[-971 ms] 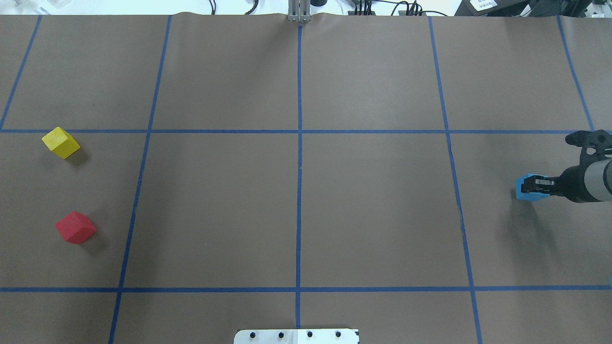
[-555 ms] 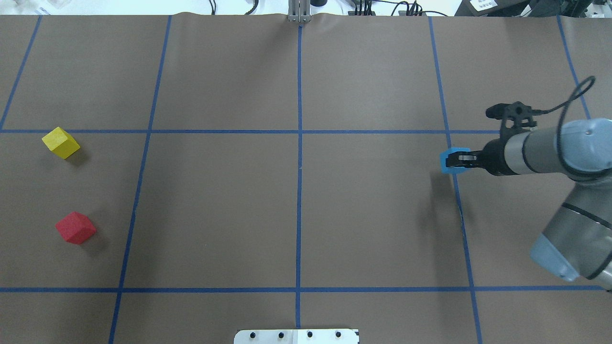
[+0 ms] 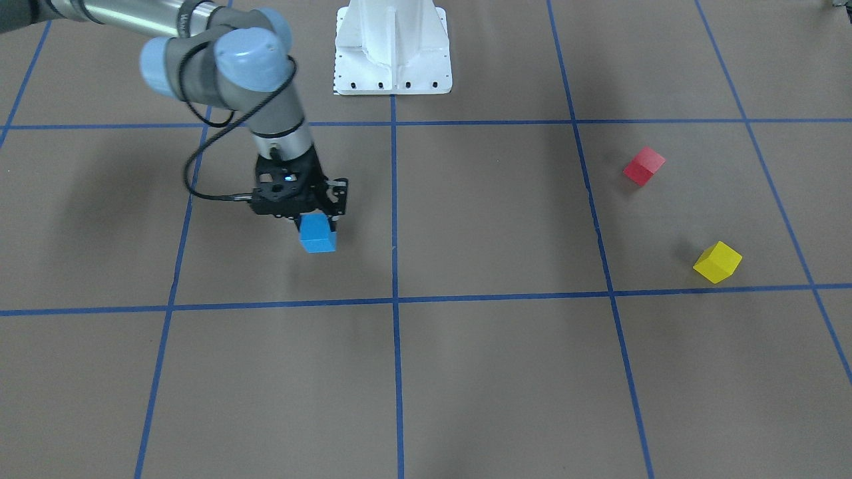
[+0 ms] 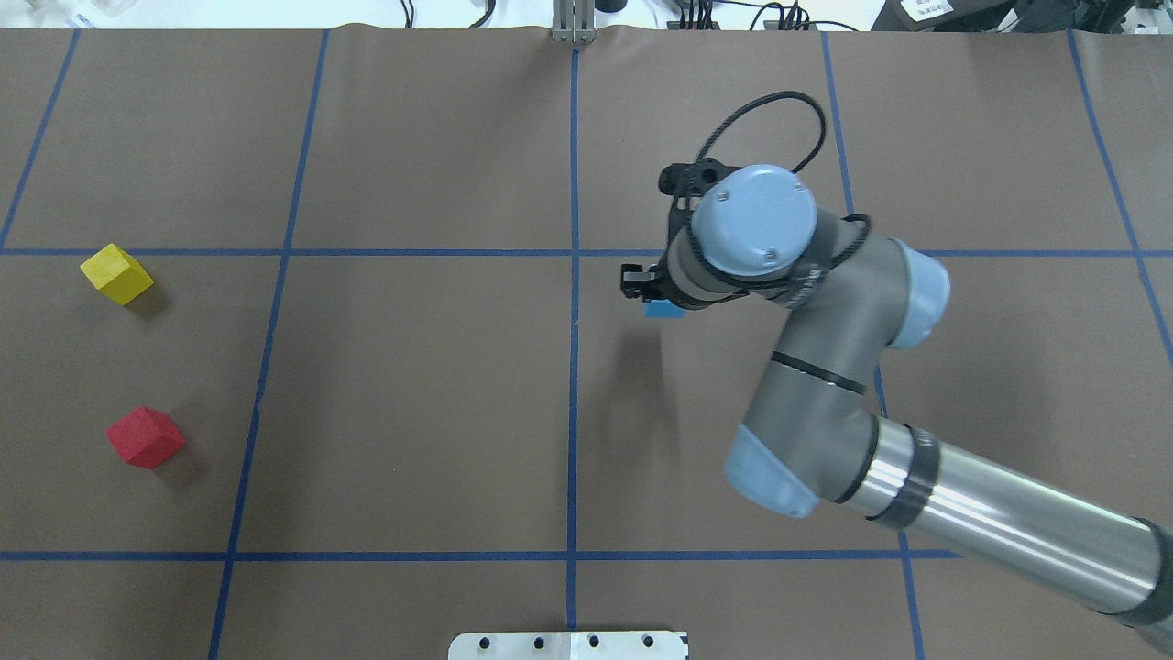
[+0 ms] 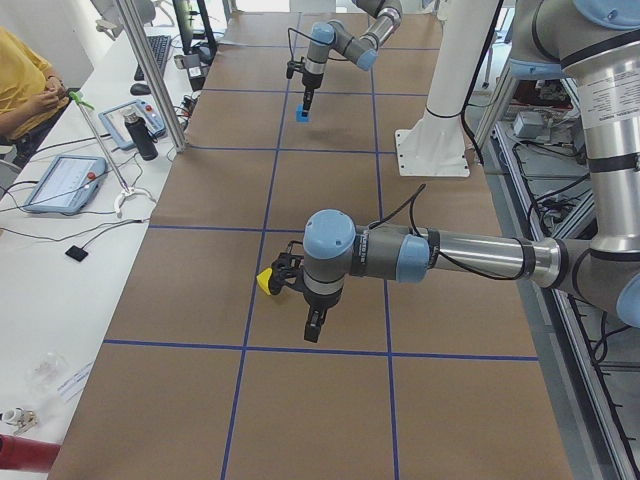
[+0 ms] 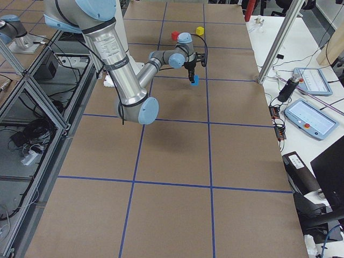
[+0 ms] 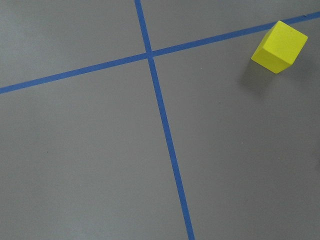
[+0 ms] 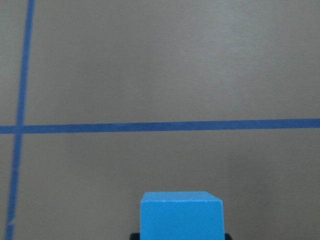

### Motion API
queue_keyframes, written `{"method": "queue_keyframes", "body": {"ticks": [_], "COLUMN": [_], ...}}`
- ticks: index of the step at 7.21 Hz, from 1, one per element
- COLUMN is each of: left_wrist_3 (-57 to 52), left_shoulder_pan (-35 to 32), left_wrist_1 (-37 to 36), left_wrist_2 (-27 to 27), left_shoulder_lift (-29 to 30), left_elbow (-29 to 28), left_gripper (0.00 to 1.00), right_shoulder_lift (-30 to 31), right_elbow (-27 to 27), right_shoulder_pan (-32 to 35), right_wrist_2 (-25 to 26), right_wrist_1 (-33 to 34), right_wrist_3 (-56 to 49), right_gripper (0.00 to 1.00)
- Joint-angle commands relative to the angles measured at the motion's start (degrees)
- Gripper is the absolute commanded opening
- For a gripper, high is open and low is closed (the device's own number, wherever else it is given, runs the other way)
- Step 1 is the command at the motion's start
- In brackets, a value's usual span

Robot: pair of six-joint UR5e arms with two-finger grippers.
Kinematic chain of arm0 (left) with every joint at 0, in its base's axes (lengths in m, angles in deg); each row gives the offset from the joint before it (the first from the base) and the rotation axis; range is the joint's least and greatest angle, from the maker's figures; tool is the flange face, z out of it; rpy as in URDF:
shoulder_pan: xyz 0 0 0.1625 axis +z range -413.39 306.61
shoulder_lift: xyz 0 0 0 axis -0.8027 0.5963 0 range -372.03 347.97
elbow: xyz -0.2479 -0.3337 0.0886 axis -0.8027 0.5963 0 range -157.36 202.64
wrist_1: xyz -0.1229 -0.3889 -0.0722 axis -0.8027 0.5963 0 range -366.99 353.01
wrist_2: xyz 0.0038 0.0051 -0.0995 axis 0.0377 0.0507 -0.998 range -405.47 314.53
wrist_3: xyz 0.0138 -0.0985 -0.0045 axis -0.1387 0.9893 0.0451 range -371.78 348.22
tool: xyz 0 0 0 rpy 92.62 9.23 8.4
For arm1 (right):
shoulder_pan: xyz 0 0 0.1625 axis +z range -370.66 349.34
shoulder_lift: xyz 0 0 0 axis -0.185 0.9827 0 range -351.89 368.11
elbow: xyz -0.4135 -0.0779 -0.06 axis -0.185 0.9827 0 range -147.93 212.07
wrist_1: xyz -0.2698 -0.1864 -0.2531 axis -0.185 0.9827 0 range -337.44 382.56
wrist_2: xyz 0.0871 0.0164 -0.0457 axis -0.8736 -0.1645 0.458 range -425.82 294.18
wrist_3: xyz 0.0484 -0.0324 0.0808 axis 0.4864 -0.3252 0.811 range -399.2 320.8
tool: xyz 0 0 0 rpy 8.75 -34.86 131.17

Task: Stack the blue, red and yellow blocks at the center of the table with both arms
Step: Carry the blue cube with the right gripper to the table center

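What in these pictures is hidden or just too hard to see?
Overhead: right wrist covers most of the blue block.
Left side view: left arm hides the red block.
Right wrist view: right tool cut off below.

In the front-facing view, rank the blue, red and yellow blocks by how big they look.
Largest: yellow block, which sits nearer the camera than the red one.
Then red block and blue block: about alike, unranked; the right gripper covers the blue one's top.
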Motion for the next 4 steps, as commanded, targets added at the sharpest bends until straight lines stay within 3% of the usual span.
{"method": "queue_keyframes", "body": {"ticks": [1,2,4], "left_wrist_3": [0.09,0.09,0.09], "left_shoulder_pan": [-0.01,-0.01,-0.01], "left_wrist_1": [-0.04,-0.04,-0.12], "left_wrist_2": [0.0,0.0,0.0], "left_shoulder_lift": [0.0,0.0,-0.09], "left_elbow": [-0.09,-0.09,-0.09], "left_gripper": [1.0,1.0,1.0], "right_shoulder_lift": [-8.32,-7.8,-7.8], "right_elbow": [9.84,9.94,9.94], "right_shoulder_pan": [-4.99,-6.14,-7.29], "right_wrist_2": [3.97,3.97,3.97], "right_wrist_1": [0.71,0.27,-0.08], "right_wrist_3": [1.9,2.25,4.96], "right_gripper": [0.0,0.09,0.68]}}
